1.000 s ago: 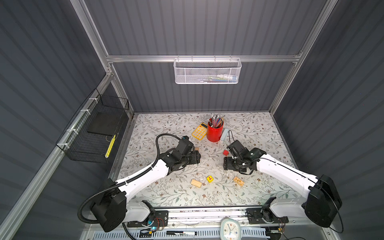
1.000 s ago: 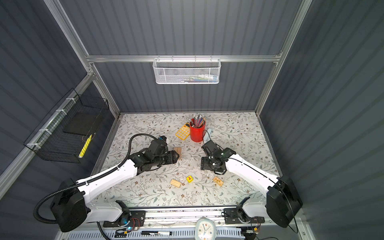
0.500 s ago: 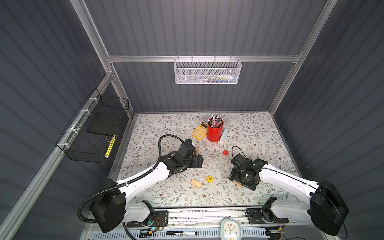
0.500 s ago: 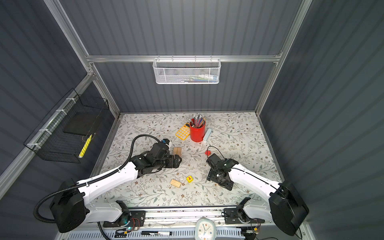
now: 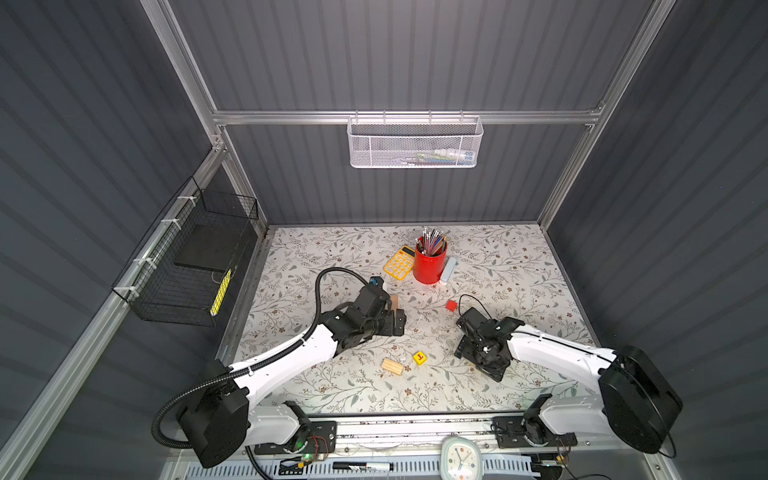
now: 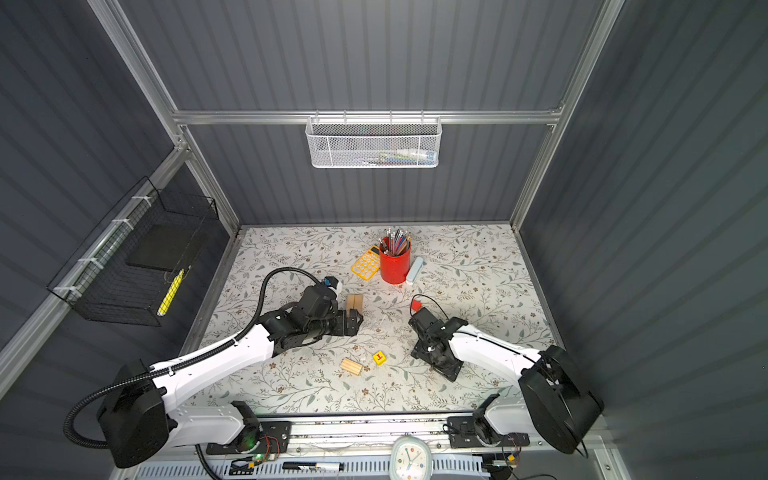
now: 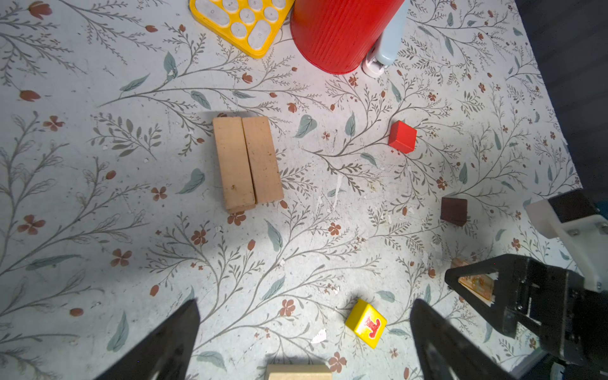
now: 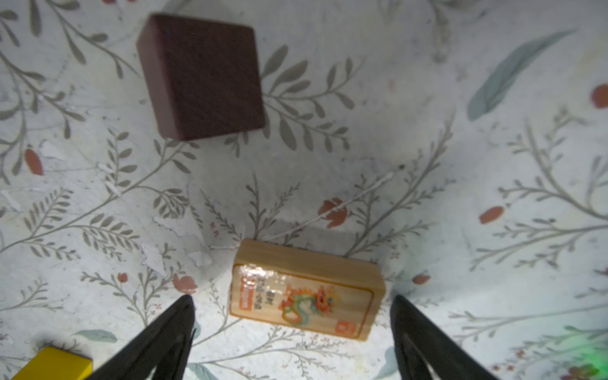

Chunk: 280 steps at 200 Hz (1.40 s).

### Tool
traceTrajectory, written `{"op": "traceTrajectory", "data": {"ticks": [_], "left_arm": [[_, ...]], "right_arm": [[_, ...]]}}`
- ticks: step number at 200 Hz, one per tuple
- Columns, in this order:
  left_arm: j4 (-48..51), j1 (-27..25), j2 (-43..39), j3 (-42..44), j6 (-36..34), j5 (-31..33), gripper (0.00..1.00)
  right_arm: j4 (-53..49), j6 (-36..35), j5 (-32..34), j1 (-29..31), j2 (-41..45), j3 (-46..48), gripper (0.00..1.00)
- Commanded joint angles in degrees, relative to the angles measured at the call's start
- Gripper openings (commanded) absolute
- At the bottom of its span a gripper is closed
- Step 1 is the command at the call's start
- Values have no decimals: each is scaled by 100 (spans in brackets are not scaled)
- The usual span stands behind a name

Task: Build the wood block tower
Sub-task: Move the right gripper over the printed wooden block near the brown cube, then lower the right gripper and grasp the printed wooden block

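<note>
Reaching in from the near left, the left arm lies low over the table, and the left gripper [image 7: 305, 302] hangs at the near side of the wood block tower [image 7: 246, 161], apart from it, with jaws spread wide and nothing held. The tower is a low stack left of the middle: two pale blocks lie side by side on top, and the end of another shows under them.

The right arm comes from the near right and bends down steeply. The right gripper [image 8: 292, 299] points at the table with jaws spread, one finger at each side of a printed block [image 8: 306, 292] that lies flat; a small gap shows at both sides. Just far of this block lies the dark brown piece [image 8: 200, 75]. The red cube [image 5: 451, 305] sits alone, far of the right wrist. Between the arms, nearer, the yellow cube [image 5: 420, 357] with a red letter stands just right of a ridged block [image 5: 392, 366].

Far of the tower stand a red pencil cup [image 5: 429, 266], with a yellow calculator [image 5: 400, 262] at its left. The table [image 5: 498, 257] carries a cloth with leaves and small flowers. Dark grey ribbed walls close the room; a white mesh basket [image 5: 415, 143] hangs on the far wall.
</note>
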State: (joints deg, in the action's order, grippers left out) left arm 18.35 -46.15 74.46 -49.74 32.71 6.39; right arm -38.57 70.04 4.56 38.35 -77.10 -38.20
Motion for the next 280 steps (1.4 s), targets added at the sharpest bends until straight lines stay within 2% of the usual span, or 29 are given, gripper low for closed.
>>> {"op": "traceTrajectory", "data": {"ticks": [1, 44, 81, 114, 153, 182, 253, 280], "left_arm": [[172, -6, -107, 17, -49, 207, 100], [351, -3, -83, -69, 3, 539, 100], [462, -3, 32, -227, 128, 694, 100], [493, -5, 53, -273, 230, 791, 100], [513, -6, 49, -306, 289, 920, 100], [571, -3, 48, -348, 324, 1000, 100], [554, -2, 131, -371, 289, 1023, 100], [555, -5, 131, -391, 264, 1091, 100]], "right_arm": [[183, -337, 92, 28, -232, -406, 88], [89, -1192, 26, 131, -935, -1072, 80], [-191, -1931, 80, 155, -970, -1132, 82], [-295, -1780, 86, 154, -671, -927, 86], [-154, -1739, 84, 164, -899, -1029, 87], [51, -1473, 88, 240, -1009, -1050, 85], [-14, -1370, 376, 283, -1345, -1252, 78], [133, -1434, 257, 287, -1435, -1238, 75]]}}
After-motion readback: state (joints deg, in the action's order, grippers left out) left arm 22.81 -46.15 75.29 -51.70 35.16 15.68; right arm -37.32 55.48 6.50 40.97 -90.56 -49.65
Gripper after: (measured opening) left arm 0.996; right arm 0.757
